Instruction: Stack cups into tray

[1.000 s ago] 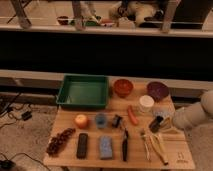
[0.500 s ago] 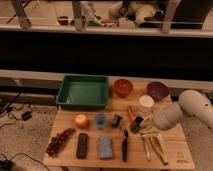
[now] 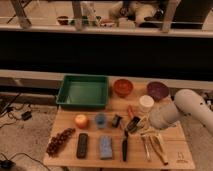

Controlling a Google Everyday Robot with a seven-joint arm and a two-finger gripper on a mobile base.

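Student: Where the white robot arm reaches over the wooden table from the right, how does the two-finger gripper stand?

Instructor: Clenched, well above the table, some way right of the small round light blue cup. The large rectangular green plastic tray lies at the back left, just behind that cup.

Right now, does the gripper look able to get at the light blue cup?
Probably yes. The gripper, shut, hangs well above the table, some way right of the light blue cup; only a small dark object sits between them, and nothing covers the cup from above. It must open first.
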